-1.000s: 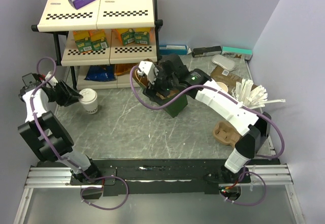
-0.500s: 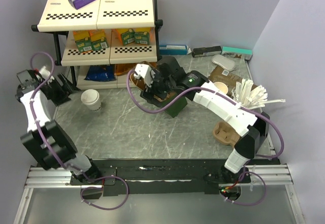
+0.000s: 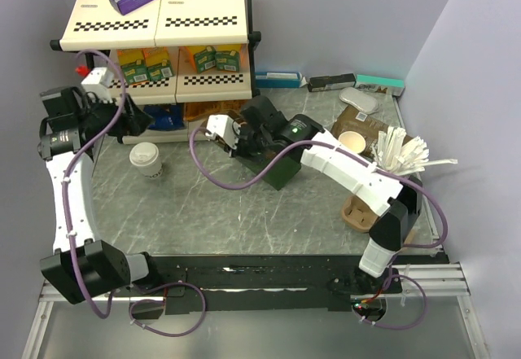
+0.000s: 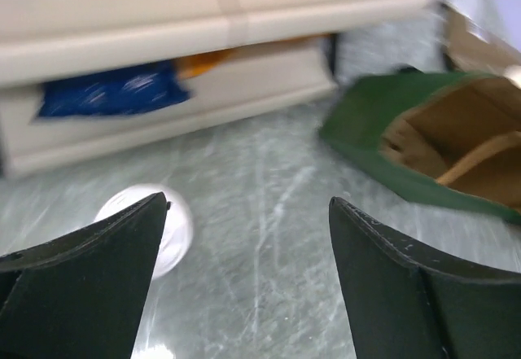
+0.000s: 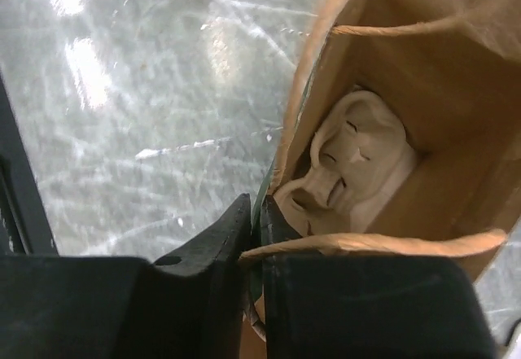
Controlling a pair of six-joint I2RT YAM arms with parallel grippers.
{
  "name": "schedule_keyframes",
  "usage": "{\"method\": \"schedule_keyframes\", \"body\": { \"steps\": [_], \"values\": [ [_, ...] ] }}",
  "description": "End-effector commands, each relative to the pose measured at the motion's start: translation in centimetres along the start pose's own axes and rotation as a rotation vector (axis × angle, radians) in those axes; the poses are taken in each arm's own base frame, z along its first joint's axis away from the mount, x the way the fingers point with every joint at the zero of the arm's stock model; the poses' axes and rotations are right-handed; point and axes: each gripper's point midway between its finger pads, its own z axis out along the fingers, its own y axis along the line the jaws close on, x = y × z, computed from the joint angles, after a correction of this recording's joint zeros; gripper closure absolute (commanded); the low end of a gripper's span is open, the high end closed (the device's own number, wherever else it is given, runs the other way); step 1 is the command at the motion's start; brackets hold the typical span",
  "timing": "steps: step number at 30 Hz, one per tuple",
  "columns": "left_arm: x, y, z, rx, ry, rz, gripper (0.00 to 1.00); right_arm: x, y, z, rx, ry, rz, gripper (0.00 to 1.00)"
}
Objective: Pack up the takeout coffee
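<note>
A white lidded takeout coffee cup (image 3: 145, 160) stands on the table in front of the shelf; in the left wrist view its lid (image 4: 173, 230) shows beside the left finger. My left gripper (image 3: 137, 121) (image 4: 248, 204) hangs open above and behind the cup, with nothing between its fingers. A second, open cup (image 3: 352, 141) stands at the right. My right gripper (image 3: 244, 137) (image 5: 262, 209) is shut on the rim of the green paper bag (image 3: 277, 164) (image 5: 285, 131), and a pale pulp tray (image 5: 358, 164) lies inside the bag.
A cream shelf unit (image 3: 155, 25) with snack packs stands at the back left. A brown pulp cup tray (image 3: 362, 212) and a holder of white sticks (image 3: 405, 151) are at the right. Small boxes (image 3: 330, 82) line the back wall.
My left gripper opened, let go of the lidded cup and lifted back toward the shelf. My right gripper closed on the bag's rim and shifted slightly left.
</note>
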Motion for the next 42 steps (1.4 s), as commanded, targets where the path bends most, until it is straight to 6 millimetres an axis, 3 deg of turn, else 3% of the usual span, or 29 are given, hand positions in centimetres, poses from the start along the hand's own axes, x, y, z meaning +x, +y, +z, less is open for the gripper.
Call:
{"method": "schedule_keyframes", "body": {
  "steps": [1,6,10,13,16,17,20,21,23,26,31,36,42],
  "values": [
    [-1.9,-5.2,-0.7,0.231,-0.074,0.223,0.12,-3.8,0.2,-6.8,-0.007,-0.152,-0.131,0.85],
    [-2.9,-9.2,-2.3,0.436,-0.099,0.328,0.04,-6.2,2.1,-12.6,-0.066,-0.313,-0.241,0.88],
    [-3.8,-11.4,-3.2,0.523,-0.112,0.287,0.03,-6.4,2.6,-14.1,-0.072,-0.332,-0.27,0.89],
    [-3.8,-12.3,-3.3,0.537,-0.12,0.276,0.02,-6.0,2.8,-13.9,-0.084,-0.315,-0.268,0.81],
    [-2.9,-12.2,-3.0,0.527,-0.117,0.279,0.02,-5.1,2.3,-12.7,-0.053,-0.289,-0.223,0.54],
    [-2.5,-12.2,-2.8,0.525,-0.112,0.28,0.02,-3.7,2.7,-11.5,-0.068,-0.246,-0.193,0.3],
    [-0.7,-12.1,-2.6,0.524,-0.07,0.265,0.01,-3.7,2.8,-12.4,-0.055,-0.254,-0.163,0.05],
    [-0.4,-12.3,-2.6,0.528,-0.063,0.27,0.01,-4.2,2.5,-13.4,-0.033,-0.277,-0.157,0.02],
    [0.4,-12.4,-2.6,0.53,-0.042,0.257,0.01,-5.6,1.7,-15.3,0.013,-0.333,-0.124,0.0],
    [0.8,-13.0,-2.5,0.553,-0.035,0.245,0.01,-6.1,0.3,-16.9,0.062,-0.361,-0.084,0.0],
    [1.6,-15.6,-2.3,0.656,-0.02,0.292,0.01,-4.0,-0.5,-15.7,0.064,-0.292,-0.064,0.0],
    [3.2,-18.9,-3.2,0.796,0.021,0.398,0.01,-0.3,-0.5,-12.7,0.031,-0.205,0.018,0.0],
    [3.8,-22.8,-5.0,0.927,-0.054,0.649,0.01,0.5,-2.0,-12.4,0.029,-0.212,0.137,0.0]
  ]
}}
